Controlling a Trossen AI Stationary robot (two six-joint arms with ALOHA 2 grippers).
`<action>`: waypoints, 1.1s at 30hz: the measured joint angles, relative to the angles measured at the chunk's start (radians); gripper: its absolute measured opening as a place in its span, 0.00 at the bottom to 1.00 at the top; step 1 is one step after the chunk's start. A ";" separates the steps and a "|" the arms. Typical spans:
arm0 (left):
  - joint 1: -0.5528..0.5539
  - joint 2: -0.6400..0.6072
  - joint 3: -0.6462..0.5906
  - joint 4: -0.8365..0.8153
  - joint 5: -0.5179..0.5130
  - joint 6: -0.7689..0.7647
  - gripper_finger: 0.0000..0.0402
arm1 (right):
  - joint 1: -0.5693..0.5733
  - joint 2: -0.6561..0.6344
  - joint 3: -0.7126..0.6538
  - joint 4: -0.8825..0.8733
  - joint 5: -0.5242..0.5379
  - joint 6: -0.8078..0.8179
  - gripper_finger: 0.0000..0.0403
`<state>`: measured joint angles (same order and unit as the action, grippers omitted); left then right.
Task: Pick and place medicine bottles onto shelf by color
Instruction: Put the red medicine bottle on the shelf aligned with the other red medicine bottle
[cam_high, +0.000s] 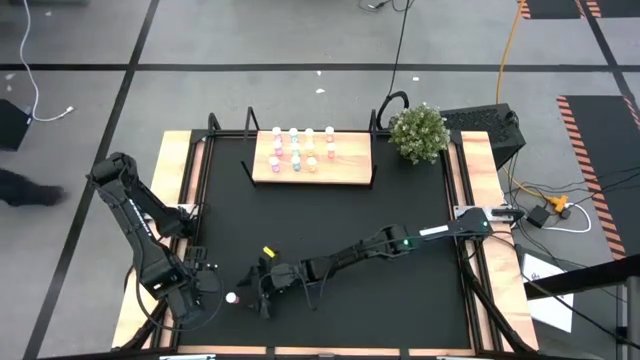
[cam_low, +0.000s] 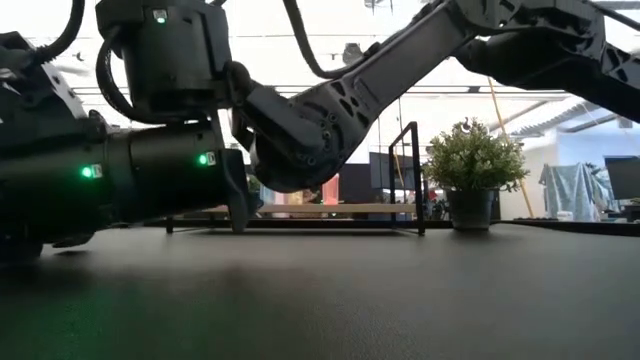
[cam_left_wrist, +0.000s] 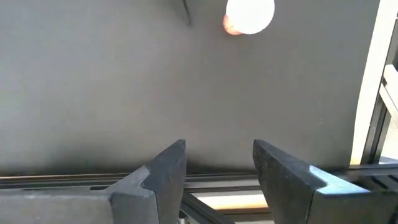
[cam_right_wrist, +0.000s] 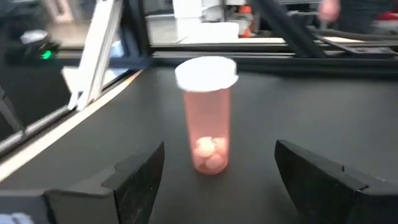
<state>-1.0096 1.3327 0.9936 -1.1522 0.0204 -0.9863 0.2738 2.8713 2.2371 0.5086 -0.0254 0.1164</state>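
Note:
A pink bottle (cam_high: 232, 297) with a white cap stands upright on its base on the black table near the near-left corner. It shows large in the right wrist view (cam_right_wrist: 208, 115), with pills inside. My right gripper (cam_high: 256, 288) (cam_right_wrist: 219, 149) is open and low over the table, with a finger on either side of the bottle and short of it, touching nothing. My left gripper (cam_high: 205, 280) (cam_left_wrist: 217, 152) is open and points down at the table, with the bottle's cap (cam_left_wrist: 249, 12) ahead of it. The light-wood shelf (cam_high: 345, 172) at the far side carries several bottles (cam_high: 300, 150).
A small yellow mark is on the right gripper. A potted plant (cam_high: 418, 131) (cam_low: 472, 175) stands at the shelf's right end. Wooden side strips (cam_high: 188, 180) border the table. Both arms crowd the near-left corner; the right one stretches across the middle of the table (cam_high: 330, 215).

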 joint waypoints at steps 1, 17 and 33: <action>0.000 0.000 0.000 -0.001 0.008 0.008 0.46 | -0.001 0.002 0.000 0.000 -0.023 -0.014 0.75; 0.029 0.000 0.000 -0.005 0.085 -0.013 0.46 | -0.041 0.011 -0.005 0.117 -0.108 -0.108 0.61; 0.015 0.000 -0.001 0.089 -0.085 -0.070 0.46 | 0.002 0.001 -0.005 0.107 0.006 0.055 0.53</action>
<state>-0.9945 1.3330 0.9923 -1.0631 -0.0642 -1.0566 0.2757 2.8726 2.2318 0.6153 -0.0198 0.1715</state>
